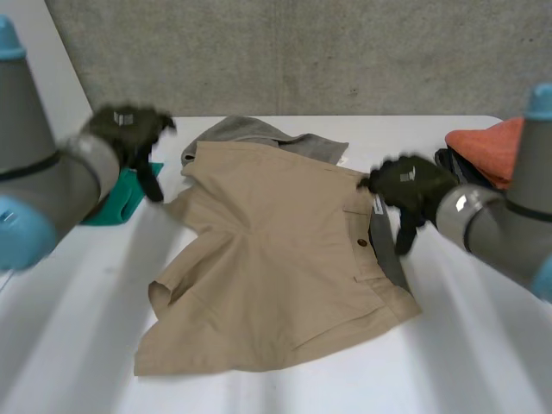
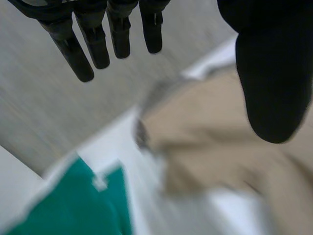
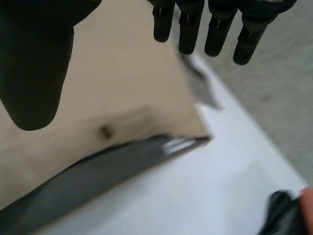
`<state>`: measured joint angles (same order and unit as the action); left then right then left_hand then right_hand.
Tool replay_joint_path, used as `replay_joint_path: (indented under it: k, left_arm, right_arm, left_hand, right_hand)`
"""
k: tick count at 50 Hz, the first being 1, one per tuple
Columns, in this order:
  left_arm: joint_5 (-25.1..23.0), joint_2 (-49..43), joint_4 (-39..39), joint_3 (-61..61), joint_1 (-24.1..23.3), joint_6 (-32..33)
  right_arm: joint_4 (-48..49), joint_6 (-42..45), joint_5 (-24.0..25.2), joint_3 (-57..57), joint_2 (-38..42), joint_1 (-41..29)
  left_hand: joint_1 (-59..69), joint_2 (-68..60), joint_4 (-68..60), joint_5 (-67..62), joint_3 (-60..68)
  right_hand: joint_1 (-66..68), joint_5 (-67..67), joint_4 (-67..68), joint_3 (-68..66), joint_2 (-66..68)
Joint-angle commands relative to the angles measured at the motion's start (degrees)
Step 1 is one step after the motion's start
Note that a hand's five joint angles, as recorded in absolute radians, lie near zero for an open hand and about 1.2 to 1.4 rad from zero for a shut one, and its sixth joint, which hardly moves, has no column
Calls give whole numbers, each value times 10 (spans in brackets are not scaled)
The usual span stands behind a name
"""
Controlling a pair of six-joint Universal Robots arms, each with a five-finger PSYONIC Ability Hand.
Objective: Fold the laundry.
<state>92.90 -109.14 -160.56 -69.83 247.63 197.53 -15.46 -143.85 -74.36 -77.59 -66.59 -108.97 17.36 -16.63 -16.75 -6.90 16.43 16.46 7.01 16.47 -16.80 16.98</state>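
Tan shorts (image 1: 276,259) lie spread on the white table (image 1: 466,362), waistband toward the right, where a button (image 1: 361,243) and a dark inner band (image 1: 388,254) show. A grey garment (image 1: 259,134) peeks out from under their far edge. My left hand (image 1: 129,134) hovers open just left of the shorts' far left corner, holding nothing; its fingers (image 2: 98,41) point past the tan cloth (image 2: 210,127) toward the wall. My right hand (image 1: 410,190) hovers open over the waistband edge. In the right wrist view its fingers (image 3: 215,29) are above the tan shorts (image 3: 112,88) and dark band (image 3: 98,181).
A green cloth (image 1: 121,203) lies at the table's left beside my left hand, also seen as the green cloth (image 2: 63,205). An orange cloth (image 1: 487,147) on dark garments (image 1: 457,164) sits at the far right. A grey wall stands behind the table.
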Motion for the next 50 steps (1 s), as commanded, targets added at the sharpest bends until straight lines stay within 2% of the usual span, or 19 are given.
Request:
replay_joint_path:
  k: [1,6,16,17,22,29,36,39,42,43,44,50]
  left_arm:
    - [-15,94,90,-186,-22,3]
    - [-16,124,90,-299,-50,4]
    - [6,134,22,-367,-63,0]
    - [8,134,18,-369,-65,0]
    - [22,131,-10,-370,-69,-2]
    - [34,102,-55,-365,-94,2]
    - [67,48,-121,-356,-100,18]
    - [83,24,-137,-348,-102,36]
    - [96,9,-152,-345,-107,48]
    - [99,9,-164,-344,-111,55]
    - [100,11,-171,-345,-114,59]
    - [96,48,-198,-354,-123,102]
  right_arm:
    - [24,84,79,-167,-55,40]
    - [95,121,131,-267,-72,64]
    - [208,117,186,-337,-50,98]
    - [215,117,188,-338,-45,99]
    - [279,99,199,-336,-22,105]
    - [312,54,186,-339,-24,92]
    - [310,20,152,-338,-45,83]
    - [308,10,138,-339,-57,77]
    - [300,10,131,-339,-64,71]
    - [294,13,128,-337,-70,70]
    - [287,15,127,-337,-73,70]
    - [202,69,121,-336,-100,73]
  left_hand:
    - [66,-74,-73,-71,76]
    - [40,-47,-46,-44,49]
    - [14,-22,-20,-19,24]
    - [13,-20,-19,-17,22]
    - [4,-11,-10,-9,13]
    - [23,-30,-29,-27,32]
    - [135,-143,-141,-140,144]
    - [233,-240,-239,-237,242]
    - [459,-467,-466,-464,469]
    - [585,-592,-591,-590,594]
    - [626,-633,-632,-631,635]
    - [626,-634,-633,-631,636]
  right_hand:
    - [152,147,152,-149,147]
    - [157,152,157,-154,152]
    - [211,206,211,-208,206]
    - [240,234,240,-236,234]
    - [635,629,635,-631,629]
    - [635,630,635,-632,630]
    - [635,630,635,-632,630]
    - [635,630,635,-632,630]
    - [635,630,635,-632,630]
    - [635,630,635,-632,630]
    - [635,630,635,-632,630]
    - [635,630,635,-632,630]
